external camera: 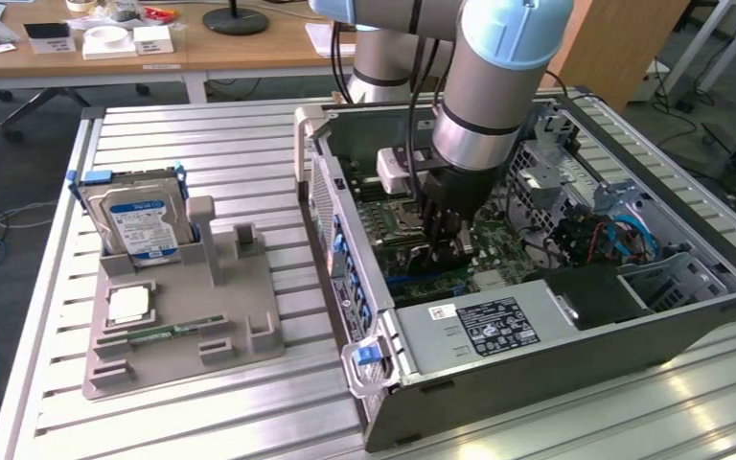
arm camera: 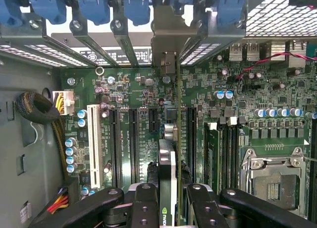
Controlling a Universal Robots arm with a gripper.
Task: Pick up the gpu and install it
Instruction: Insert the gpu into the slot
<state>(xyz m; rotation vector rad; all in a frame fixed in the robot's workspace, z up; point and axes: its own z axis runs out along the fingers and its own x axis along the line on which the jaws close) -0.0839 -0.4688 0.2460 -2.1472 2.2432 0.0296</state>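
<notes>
In the exterior view, a grey parts holder [external camera: 183, 321] sits on the slatted metal table [external camera: 215, 144] toward the exterior view's left. A silver hard drive with a blue label [external camera: 138, 222] stands upright in the holder's rear slot, a square processor chip [external camera: 129, 305] lies flat in a recess ahead of it, and a small green memory stick [external camera: 170, 333] lies nearer the front edge. Toward the exterior view's right, an open computer case [external camera: 535, 326] lies on its side on the same table, its motherboard [external camera: 401, 216] exposed. The robot arm [external camera: 496, 86] reaches down into the case, and the gripper [external camera: 447, 251] is low over the board. The wrist view shows the two black fingers [arm camera: 143, 208] opening around the gpu [arm camera: 168, 178], which stands edge-on between them, a green logo visible on its upper edge. The card stands upright over the row of black expansion slots [arm camera: 133, 143], with its metal bracket [arm camera: 171, 39] reaching the rear slot openings of the case beneath the blue retaining clips [arm camera: 136, 5]. Whether the card is fully seated in its slot cannot be told. The empty processor socket [arm camera: 275, 176] lies apart from the card.
</notes>
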